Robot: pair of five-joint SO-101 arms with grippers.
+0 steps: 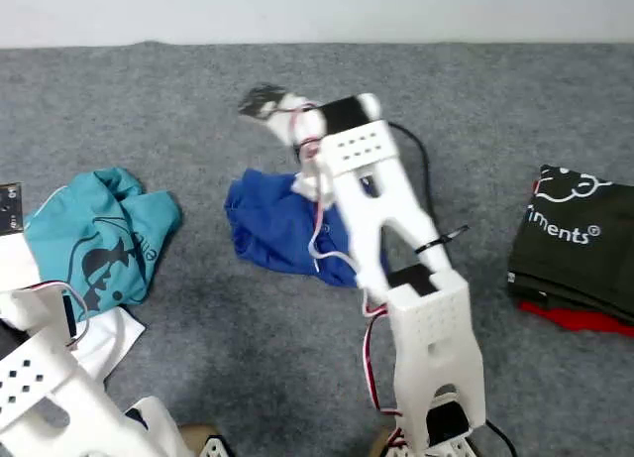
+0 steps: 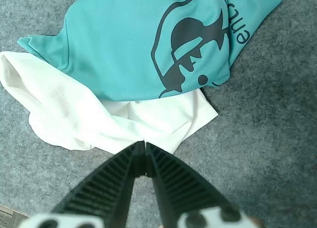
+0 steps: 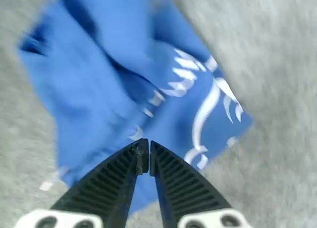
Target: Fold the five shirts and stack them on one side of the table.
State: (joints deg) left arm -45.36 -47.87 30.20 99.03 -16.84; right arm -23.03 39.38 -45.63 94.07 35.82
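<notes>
The left jaws and right jaws are pressed together. The crumpled blue printed shirt lies under the right jaws, its long axis slanting across them.

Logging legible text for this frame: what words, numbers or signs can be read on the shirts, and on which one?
black shirt: white lettering under a cartoon outline, cut off by the fold; no whole word reads.
teal shirt: dark figure graphic with a few letters at the folded edge; no whole word reads.
blue shirt: white print, too blurred to read.
white shirt: no print visible.
</notes>
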